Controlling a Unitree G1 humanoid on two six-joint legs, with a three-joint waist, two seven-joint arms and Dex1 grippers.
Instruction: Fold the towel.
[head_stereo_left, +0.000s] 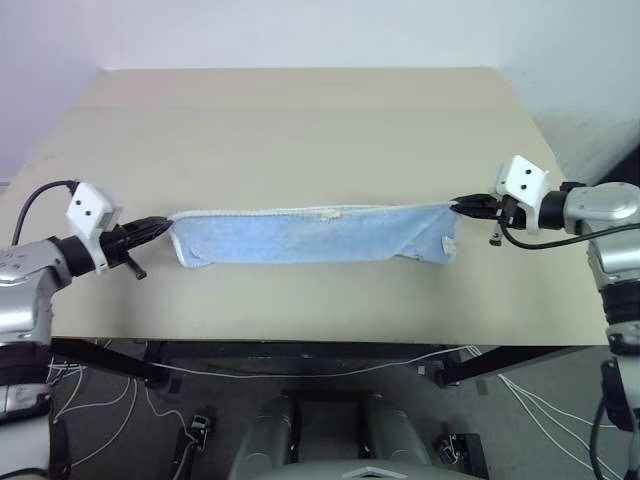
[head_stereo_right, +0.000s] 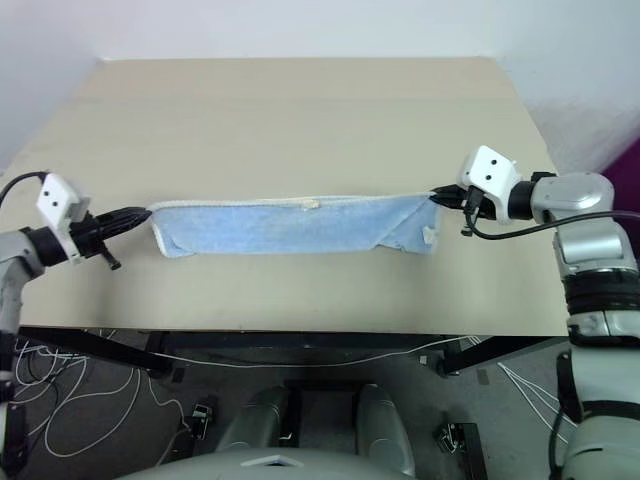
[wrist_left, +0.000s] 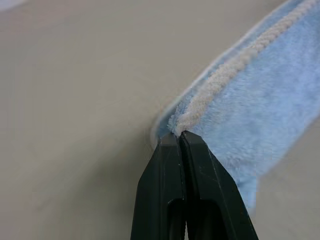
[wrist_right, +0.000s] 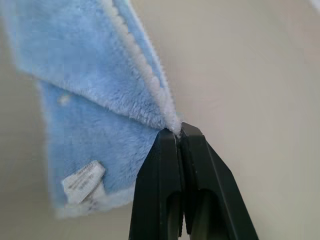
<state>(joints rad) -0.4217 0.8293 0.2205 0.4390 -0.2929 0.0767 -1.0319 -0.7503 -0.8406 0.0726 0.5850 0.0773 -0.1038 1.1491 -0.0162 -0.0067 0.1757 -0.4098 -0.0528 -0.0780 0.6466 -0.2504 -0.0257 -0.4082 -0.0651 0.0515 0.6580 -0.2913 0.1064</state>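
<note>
Towel axis: we hold the light blue terry towel (head_stereo_left: 312, 235) with white corded edging stretched left-right over the beige worktop (head_stereo_left: 300, 120), left hand (head_stereo_left: 160, 226) and right hand (head_stereo_left: 460, 206) each pinched shut on an end.

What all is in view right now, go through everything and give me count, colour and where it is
towel: one, light blue with white corded edging, stretched out between the two grippers over the near part of the table, hanging doubled from its top edge
label: one, white, on the towel's lower corner at the right gripper's end
table: one, beige top, bare behind the towel
cables: several, black and white, on the grey floor under the table's near edge
left gripper: one, black fingers, shut on the towel's left corner at the edging
right gripper: one, black fingers, shut on the towel's right corner
</note>
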